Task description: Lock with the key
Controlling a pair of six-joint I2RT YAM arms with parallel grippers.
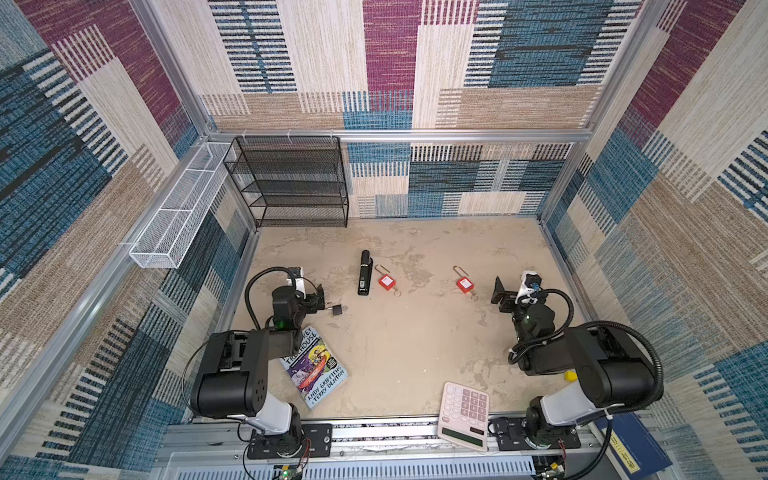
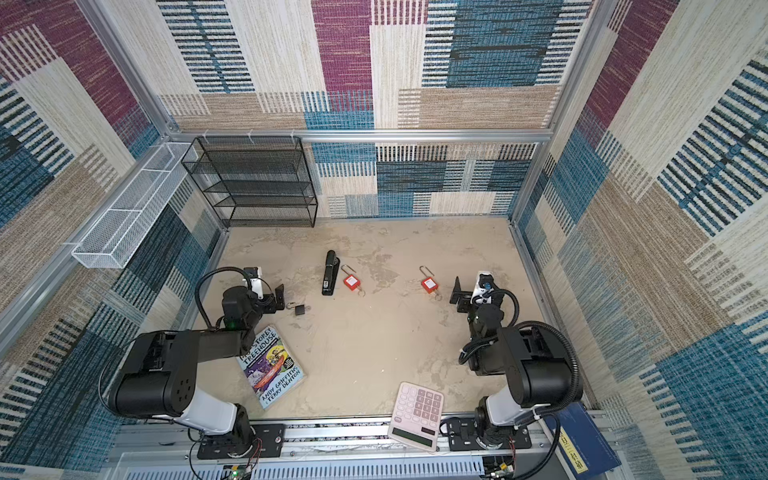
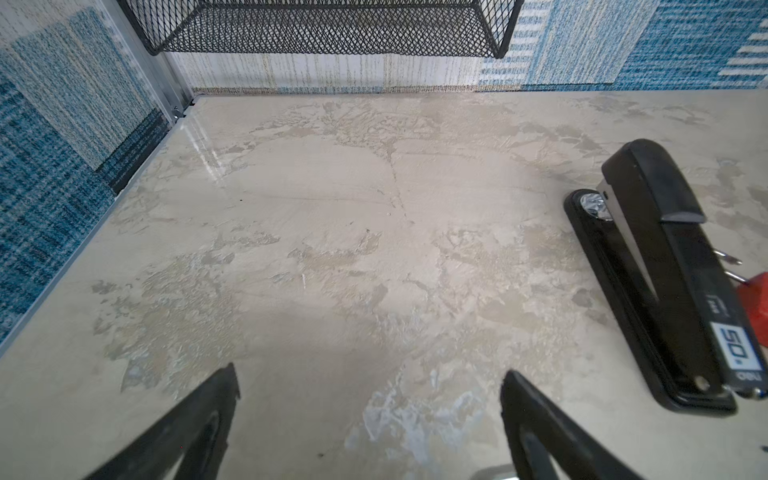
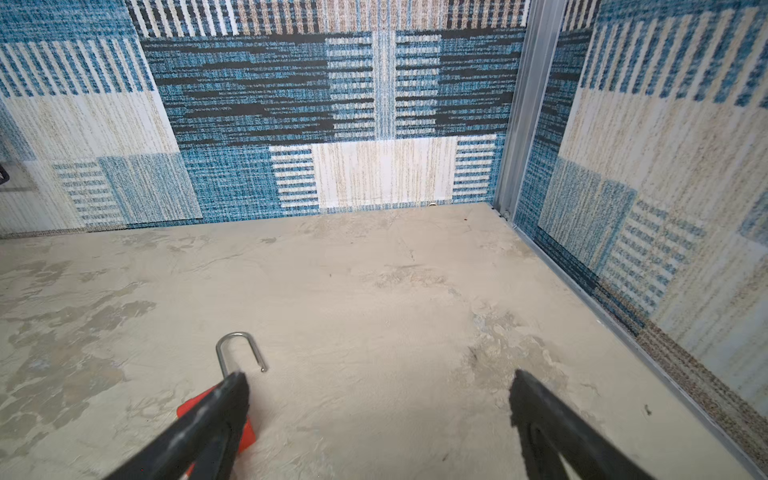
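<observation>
Two red padlocks lie on the tabletop, one (image 1: 386, 281) (image 2: 351, 281) beside the stapler, one (image 1: 465, 284) (image 2: 429, 285) further right. Each has a small key (image 1: 397, 291) (image 1: 473, 294) at its lower end. In the right wrist view the right one's red body (image 4: 250, 432) shows behind a finger, and its shackle (image 4: 237, 349) has one end free. My right gripper (image 1: 500, 296) (image 4: 380, 386) is open just right of that padlock, nothing between its fingers. My left gripper (image 1: 320, 297) (image 3: 370, 386) is open over bare table. A small black padlock (image 1: 336, 309) (image 2: 302, 309) lies beside it.
A black stapler (image 1: 364, 272) (image 3: 665, 282) lies left of the left red padlock. A book (image 1: 316, 365) sits front left, and a calculator (image 1: 465, 415) overhangs the front rail. A black mesh shelf (image 1: 291, 183) and a white wire basket (image 1: 178, 208) stand at the back left.
</observation>
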